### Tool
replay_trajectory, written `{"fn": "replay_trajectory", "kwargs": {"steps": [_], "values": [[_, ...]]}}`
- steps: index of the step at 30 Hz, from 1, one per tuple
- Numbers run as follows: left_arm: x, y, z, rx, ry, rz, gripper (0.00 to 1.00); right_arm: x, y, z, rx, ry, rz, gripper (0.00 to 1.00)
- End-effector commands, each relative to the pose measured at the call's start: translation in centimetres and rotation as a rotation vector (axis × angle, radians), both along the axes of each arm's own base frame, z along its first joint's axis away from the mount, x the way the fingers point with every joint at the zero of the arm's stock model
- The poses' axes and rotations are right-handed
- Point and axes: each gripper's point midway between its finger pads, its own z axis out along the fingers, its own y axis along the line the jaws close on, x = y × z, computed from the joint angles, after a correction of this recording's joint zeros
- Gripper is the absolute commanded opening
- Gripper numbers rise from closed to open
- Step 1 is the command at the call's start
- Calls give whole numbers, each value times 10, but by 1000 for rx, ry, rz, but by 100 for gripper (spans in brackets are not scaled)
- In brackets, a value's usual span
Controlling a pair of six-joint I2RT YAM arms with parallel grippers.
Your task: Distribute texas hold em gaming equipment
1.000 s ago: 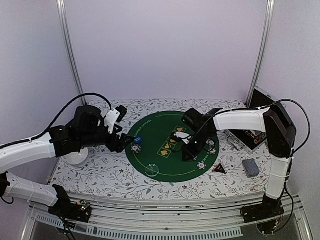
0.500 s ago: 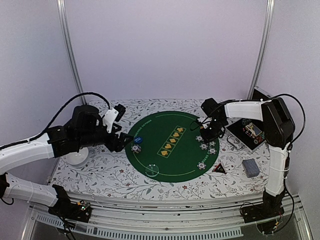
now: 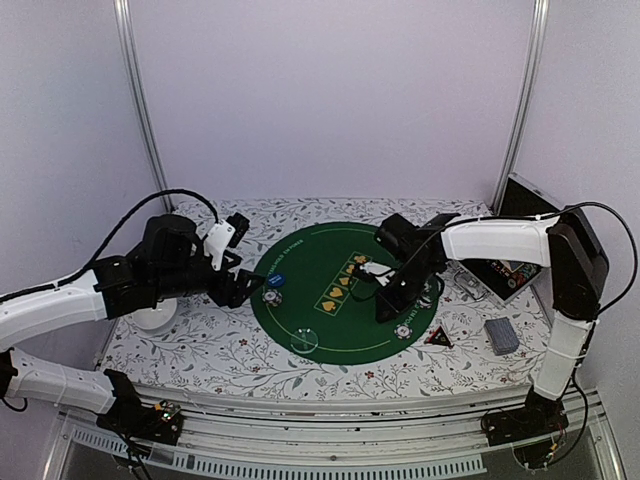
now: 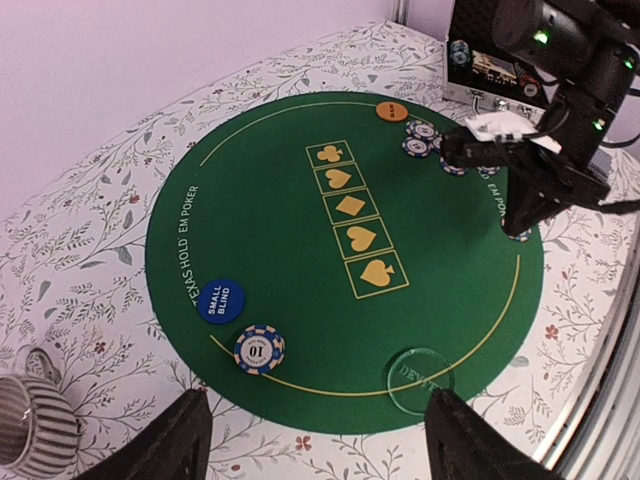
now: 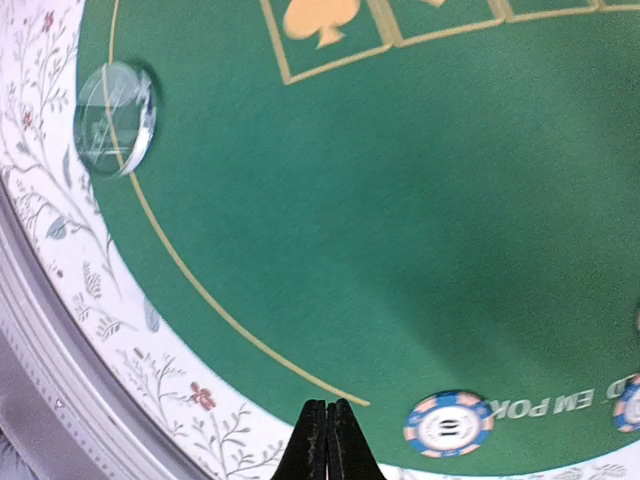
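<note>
Green felt mat (image 3: 340, 300) mid-table, gear spread on it: blue button (image 4: 221, 299) and a chip (image 4: 259, 348) side by side at its left edge, clear dealer puck (image 4: 420, 373) on the near edge, orange button (image 4: 392, 111) and a chip cluster (image 4: 421, 137) at the far right edge. Off the mat at near right lies the card deck (image 3: 501, 336). Right gripper (image 5: 327, 440) is over the mat's near-right part, jaws pressed together, nothing between them, with a lone chip (image 5: 448, 423) close by. Left gripper (image 4: 320, 440) hovers off the left rim, jaws spread wide, empty. Striped mug (image 4: 30, 420) sits beside it.
</note>
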Motion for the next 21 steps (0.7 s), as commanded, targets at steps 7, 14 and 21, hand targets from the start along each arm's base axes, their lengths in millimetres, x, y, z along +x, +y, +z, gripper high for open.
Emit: {"fn": "replay_trajectory", "kwargs": {"steps": [7,14,21], "values": [[2,2,1,-21,0,12,76,-48,-30,-42,-115,189,-85,4],[0,8,1,-12,-5,24,76,-7,-73,-60,-240,136,-221,4],[-1,14,3,-16,-20,38,78,41,-106,-59,-369,15,-293,4]]}}
